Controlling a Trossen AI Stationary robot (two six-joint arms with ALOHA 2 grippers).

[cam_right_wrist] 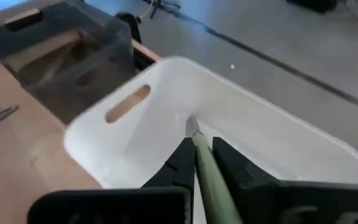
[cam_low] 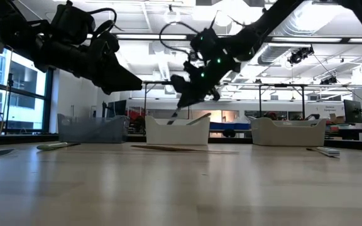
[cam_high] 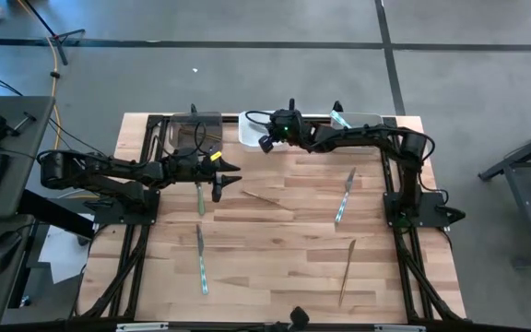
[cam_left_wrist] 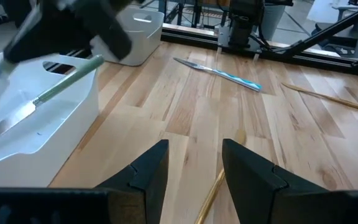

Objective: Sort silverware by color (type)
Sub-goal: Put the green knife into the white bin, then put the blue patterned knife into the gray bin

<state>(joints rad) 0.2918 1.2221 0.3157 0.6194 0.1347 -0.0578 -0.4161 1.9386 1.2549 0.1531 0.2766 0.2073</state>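
1. One wooden bench (cam_high: 275,267) carries everything; both arms are mounted on it, one at each side edge.
2. Two arms work over its far half. The right gripper (cam_right_wrist: 196,163) hangs above the white bin (cam_right_wrist: 166,112) at the middle of the far edge, its jaws clenched on a green-handled knife (cam_left_wrist: 48,94) whose blade points down into that bin. The left gripper (cam_left_wrist: 193,167) hovers well above the bench, left of the middle, jaws released and holding nothing.
3. Three bins line the far edge: a dark bin (cam_high: 194,131) toward the far-left corner, the white one beside it, and a pale bin (cam_low: 288,130) toward the far-right corner.
4. Five loose pieces of silverware lie on the bench: a green-handled piece (cam_high: 200,198) just beside the left gripper, a blue-handled piece (cam_high: 201,261) nearer the front-left corner, a brown piece (cam_high: 261,197) near the middle, a blue-handled knife (cam_high: 344,196) toward the right edge, and a second brown piece (cam_high: 347,271) toward the front-right corner.
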